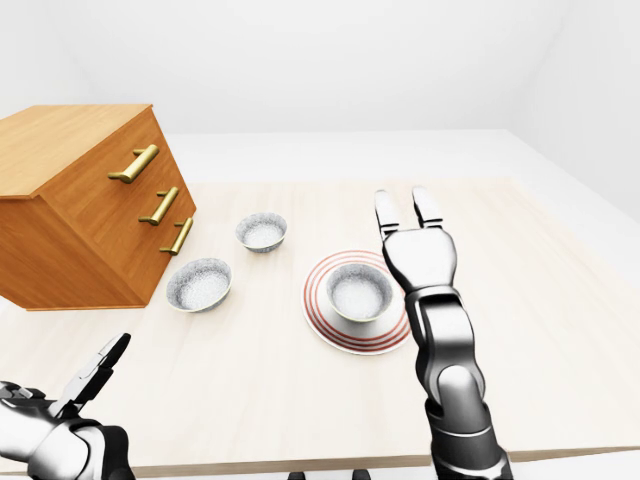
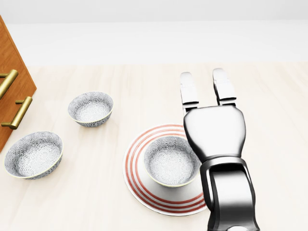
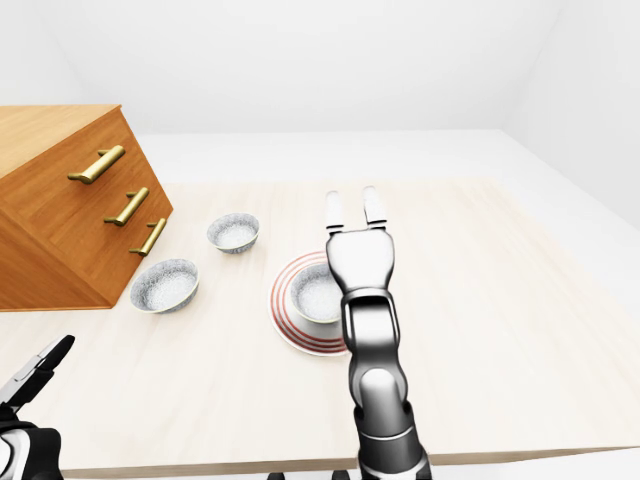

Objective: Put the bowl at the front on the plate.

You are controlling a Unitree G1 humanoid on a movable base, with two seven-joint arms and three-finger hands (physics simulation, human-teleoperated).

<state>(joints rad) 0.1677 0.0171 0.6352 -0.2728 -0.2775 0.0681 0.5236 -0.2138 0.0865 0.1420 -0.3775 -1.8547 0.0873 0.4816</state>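
Note:
A patterned grey-white bowl point(image 2: 169, 160) sits upright on the red-ringed white plate point(image 2: 144, 190) in the middle of the pale table. My right hand point(image 2: 207, 91) hovers just right of the bowl, fingers point(image 2: 188, 91) stretched straight and apart, holding nothing. Two more matching bowls stand on the table to the left: one point(image 2: 32, 154) near the dresser, another point(image 2: 90, 108) higher up in the head view. My left hand point(image 1: 95, 375) shows at the bottom left of the left-eye view, fingers extended, empty.
A wooden dresser point(image 1: 70, 200) with brass handles point(image 1: 133, 164) stands on the table's left side. The table's near edge point(image 1: 300, 462) runs along the bottom of the left-eye view. Bare tabletop point(image 1: 540, 300) lies to the right of my right arm.

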